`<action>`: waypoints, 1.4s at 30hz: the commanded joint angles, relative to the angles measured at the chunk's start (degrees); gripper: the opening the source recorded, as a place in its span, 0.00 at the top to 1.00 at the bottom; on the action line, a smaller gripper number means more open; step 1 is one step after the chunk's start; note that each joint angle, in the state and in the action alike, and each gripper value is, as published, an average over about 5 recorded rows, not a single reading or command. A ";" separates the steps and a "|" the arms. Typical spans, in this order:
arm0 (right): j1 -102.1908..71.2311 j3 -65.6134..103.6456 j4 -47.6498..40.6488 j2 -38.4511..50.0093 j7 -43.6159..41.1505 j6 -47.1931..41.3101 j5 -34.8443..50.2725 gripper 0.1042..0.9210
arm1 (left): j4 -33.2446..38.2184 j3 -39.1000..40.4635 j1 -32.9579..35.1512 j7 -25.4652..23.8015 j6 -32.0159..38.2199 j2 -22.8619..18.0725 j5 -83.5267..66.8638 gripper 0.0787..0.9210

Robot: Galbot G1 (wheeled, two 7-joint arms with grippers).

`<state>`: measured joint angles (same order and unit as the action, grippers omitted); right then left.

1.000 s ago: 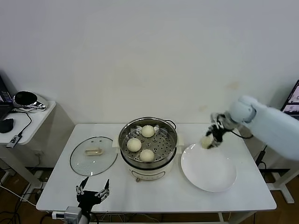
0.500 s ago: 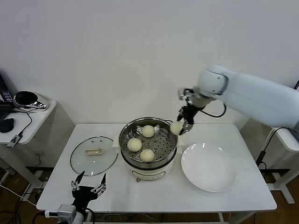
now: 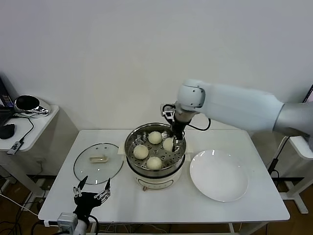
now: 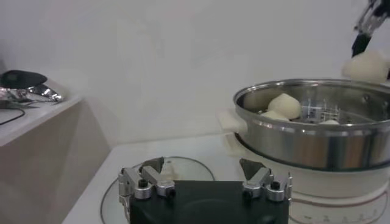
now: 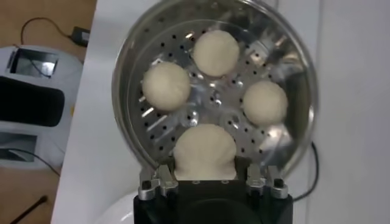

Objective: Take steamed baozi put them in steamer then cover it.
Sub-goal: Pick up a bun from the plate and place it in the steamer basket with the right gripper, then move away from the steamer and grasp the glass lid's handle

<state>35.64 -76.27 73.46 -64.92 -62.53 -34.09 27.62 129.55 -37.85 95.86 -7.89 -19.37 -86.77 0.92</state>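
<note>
Four steamed baozi in all: three resting apart on the perforated tray of the steamer (image 3: 155,152), at (image 5: 215,52), (image 5: 166,86) and (image 5: 264,101); fourth baozi (image 5: 205,152) pinched between the fingers of the right gripper (image 3: 174,145), jaws pressed in on either side of it, bun bulging out past the fingertips toward the tray. Held over the steamer's right-hand portion in the head view (image 3: 169,144), inside the steel rim and between the other buns and that rim; not touching the tray but above it. Seen from the left wrist as a pale lump (image 4: 367,66) just above the rim of the pot. Right arm reaching in from the robot's right, wrist angled down over the pot. Left gripper (image 3: 91,191) raised above the near edge of the table (image 3: 254,205), jaws spread wide, nothing between them, fingers (image 4: 143,182) pointing toward the glass lid (image 3: 98,163). Lid flat on the table just left of the steamer, handle up. White plate (image 3: 218,175) bare, just right of the steamer.
</note>
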 commanded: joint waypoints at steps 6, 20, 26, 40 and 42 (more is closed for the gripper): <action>-8.52 2.45 -8.76 -4.31 3.32 -0.84 -6.22 0.39 | 0.18 0.11 0.09 -0.01 -0.05 -0.22 -0.17 0.12; -9.11 5.79 -6.28 -0.65 3.64 -0.26 -6.24 0.23 | -0.33 0.07 -0.02 -0.29 -0.14 -0.52 0.34 0.12; -7.80 15.96 2.70 10.82 4.17 -0.17 -3.81 0.12 | -0.11 -0.28 -0.22 0.27 -0.52 -0.91 -1.61 0.12; -49.29 67.14 24.61 38.58 35.59 13.77 14.18 0.12 | 0.21 0.12 -2.75 1.54 0.89 -1.11 -10.81 0.12; -61.35 78.42 25.60 39.11 39.16 16.94 14.64 0.12 | 0.11 0.24 -3.34 1.21 0.87 -1.54 -10.20 0.12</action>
<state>13.06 -41.16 84.89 -43.81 -45.21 -29.64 31.85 129.35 -37.82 94.14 -6.30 -19.12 -87.65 -6.29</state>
